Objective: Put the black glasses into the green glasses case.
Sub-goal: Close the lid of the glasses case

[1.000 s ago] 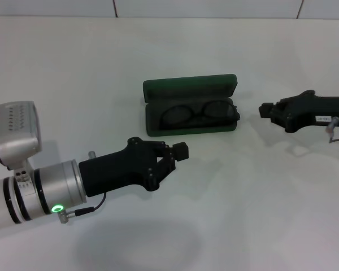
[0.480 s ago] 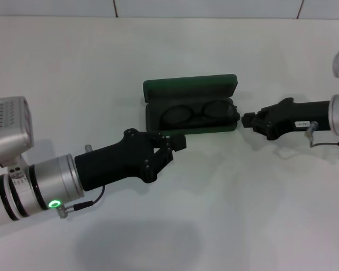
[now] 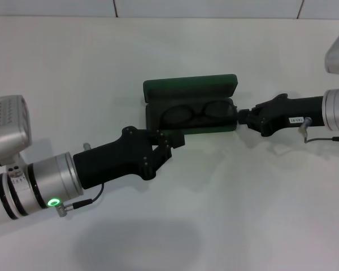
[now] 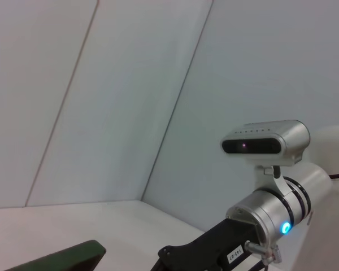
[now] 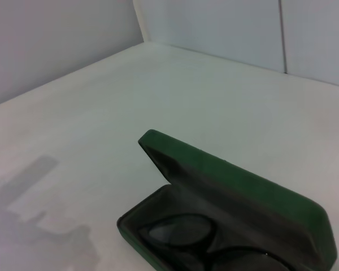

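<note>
Glasses (image 3: 199,114) inside open case (image 3: 190,90); left hand (image 3: 172,141), right hand (image 3: 244,117) flanking.

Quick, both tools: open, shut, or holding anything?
Left tool: cannot tell, at the green glasses case's front edge.
Right tool: cannot tell, at its right end.

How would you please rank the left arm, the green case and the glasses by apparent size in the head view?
1. Left arm, though it is nearest the camera, which inflates it.
2. Case, open on the table.
3. Glasses, lying inside the case.
</note>
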Robot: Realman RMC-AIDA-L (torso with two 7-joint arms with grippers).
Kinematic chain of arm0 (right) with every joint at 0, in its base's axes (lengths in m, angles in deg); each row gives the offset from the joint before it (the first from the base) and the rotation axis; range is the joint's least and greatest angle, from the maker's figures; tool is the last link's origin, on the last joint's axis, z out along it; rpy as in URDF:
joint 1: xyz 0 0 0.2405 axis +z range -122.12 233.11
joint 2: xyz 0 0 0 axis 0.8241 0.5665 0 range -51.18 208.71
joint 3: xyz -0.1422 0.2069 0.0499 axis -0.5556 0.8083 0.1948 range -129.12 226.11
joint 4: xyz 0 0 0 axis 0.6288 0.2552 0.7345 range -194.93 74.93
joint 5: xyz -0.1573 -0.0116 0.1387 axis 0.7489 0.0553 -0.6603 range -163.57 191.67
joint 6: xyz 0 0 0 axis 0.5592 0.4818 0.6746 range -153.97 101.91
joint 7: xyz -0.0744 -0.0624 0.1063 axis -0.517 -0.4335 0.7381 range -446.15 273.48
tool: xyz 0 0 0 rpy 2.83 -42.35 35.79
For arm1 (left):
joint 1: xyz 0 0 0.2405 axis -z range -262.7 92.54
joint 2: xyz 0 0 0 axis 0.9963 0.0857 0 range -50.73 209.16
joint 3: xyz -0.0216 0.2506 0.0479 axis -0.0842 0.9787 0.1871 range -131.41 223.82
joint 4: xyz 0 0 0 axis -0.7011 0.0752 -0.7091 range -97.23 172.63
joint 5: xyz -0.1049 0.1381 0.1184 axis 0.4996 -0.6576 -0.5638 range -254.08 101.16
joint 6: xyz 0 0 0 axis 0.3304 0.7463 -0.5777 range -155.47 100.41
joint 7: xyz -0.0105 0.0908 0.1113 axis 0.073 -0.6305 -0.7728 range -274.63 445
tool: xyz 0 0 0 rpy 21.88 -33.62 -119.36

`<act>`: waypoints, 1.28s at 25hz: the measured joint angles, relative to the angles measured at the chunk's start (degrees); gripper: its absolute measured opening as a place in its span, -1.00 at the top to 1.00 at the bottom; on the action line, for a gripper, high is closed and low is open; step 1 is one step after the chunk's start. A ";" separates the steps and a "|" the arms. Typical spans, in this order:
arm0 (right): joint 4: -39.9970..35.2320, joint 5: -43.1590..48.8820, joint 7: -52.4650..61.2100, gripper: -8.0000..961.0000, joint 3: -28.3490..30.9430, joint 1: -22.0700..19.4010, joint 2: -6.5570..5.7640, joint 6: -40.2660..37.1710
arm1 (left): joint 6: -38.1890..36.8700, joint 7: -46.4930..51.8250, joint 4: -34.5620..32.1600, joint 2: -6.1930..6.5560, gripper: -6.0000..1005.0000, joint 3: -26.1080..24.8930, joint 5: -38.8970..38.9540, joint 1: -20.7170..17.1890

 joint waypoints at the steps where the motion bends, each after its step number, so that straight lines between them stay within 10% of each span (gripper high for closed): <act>1: 0.08 -0.03 -0.01 0.88 -0.11 0.12 0.00 0.08 | 0.00 -0.02 0.00 0.00 0.85 -0.12 0.01 -0.08; 32: -1.99 -2.50 2.12 0.87 -3.80 -0.12 0.00 0.82 | -1.37 -0.09 0.14 -0.10 0.82 -0.16 -0.18 -1.58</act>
